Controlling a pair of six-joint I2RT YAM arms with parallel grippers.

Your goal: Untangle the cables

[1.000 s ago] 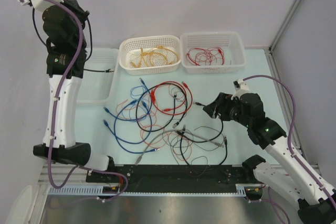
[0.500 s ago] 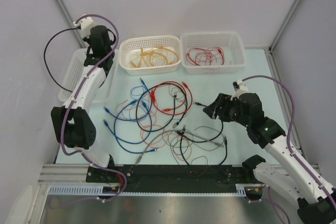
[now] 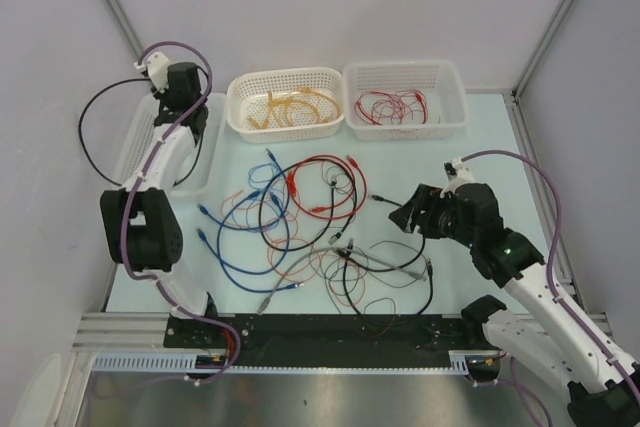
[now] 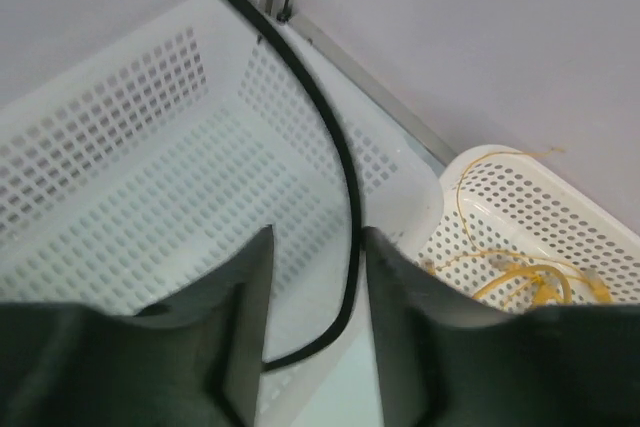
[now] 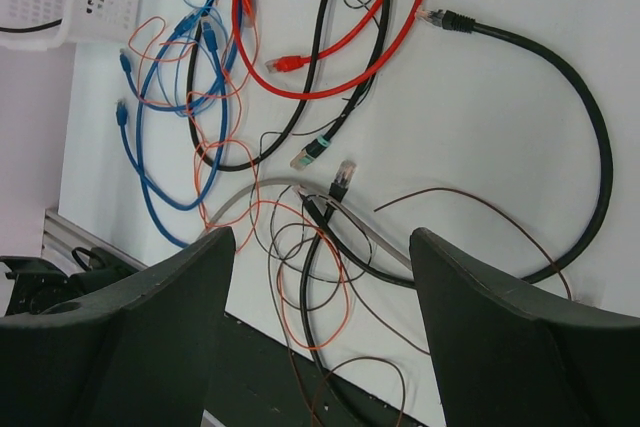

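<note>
My left gripper (image 4: 315,247) hangs over the white basket (image 4: 120,197) at the table's far left corner. Its fingers are parted, and a black cable (image 4: 340,167) runs up between them, lying close to one finger but, as far as I can tell, not clamped. Part of that cable loops out past the basket's left side, so I judge this drop only half made. My right gripper (image 5: 318,247) is spread wide and holds nothing, hovering above the right side of the tangle (image 3: 300,217) in the middle of the table (image 3: 480,147). Along the far edge, the middle basket (image 3: 240,87) holds yellow cables (image 3: 290,107) and the right basket (image 3: 400,67) holds thin red wires (image 3: 390,105), so some sorting looks done. Most of the work is left: a blue cable (image 3: 235,257), a thick red loop (image 3: 345,172), a black cable with plug ends (image 3: 425,267), a grey one (image 3: 290,277) and thin orange wire (image 3: 330,267) lie crossed over one another. From the right wrist they overlap at several spots, and I cannot tell which strand lies on top at each crossing.
</note>
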